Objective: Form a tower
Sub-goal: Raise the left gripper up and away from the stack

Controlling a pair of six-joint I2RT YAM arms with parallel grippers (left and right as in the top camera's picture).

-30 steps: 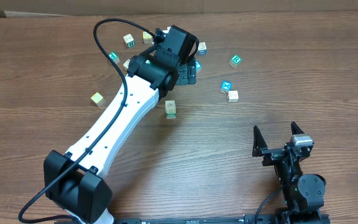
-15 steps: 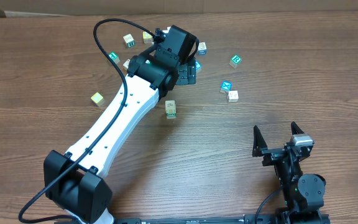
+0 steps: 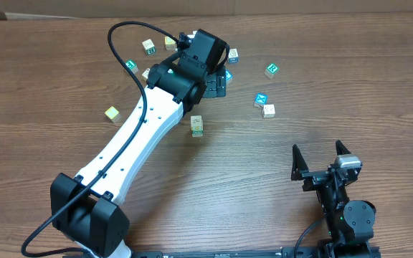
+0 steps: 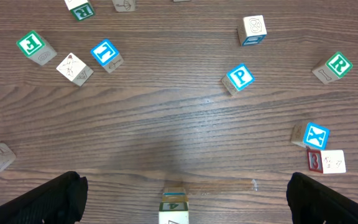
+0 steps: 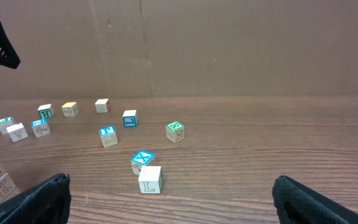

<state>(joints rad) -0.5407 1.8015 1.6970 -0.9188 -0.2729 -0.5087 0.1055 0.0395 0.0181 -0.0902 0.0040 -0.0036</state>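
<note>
Tower (image 4: 174, 208) stands low between the left gripper's (image 4: 184, 185) wide-spread, empty fingers (image 4: 55, 199), touching neither; right gripper (image 3: 318, 152), also spread, sits well apart.

Brown wood-grain table (image 3: 378, 79), pale tower (image 3: 196, 125) with green print, blue X cube (image 4: 316, 135)

The brown wooden desk (image 3: 264, 172) carries scattered single cubes (image 3: 148, 46) across its far half. At the right, a blue X cube (image 3: 261, 99) sits just beside a pale cube (image 3: 268, 110), with a green R cube (image 3: 272, 69) farther back. A yellow-topped cube (image 3: 112, 113) lies alone at the left. Brown cardboard (image 5: 229, 43) stands behind the desk.
</note>
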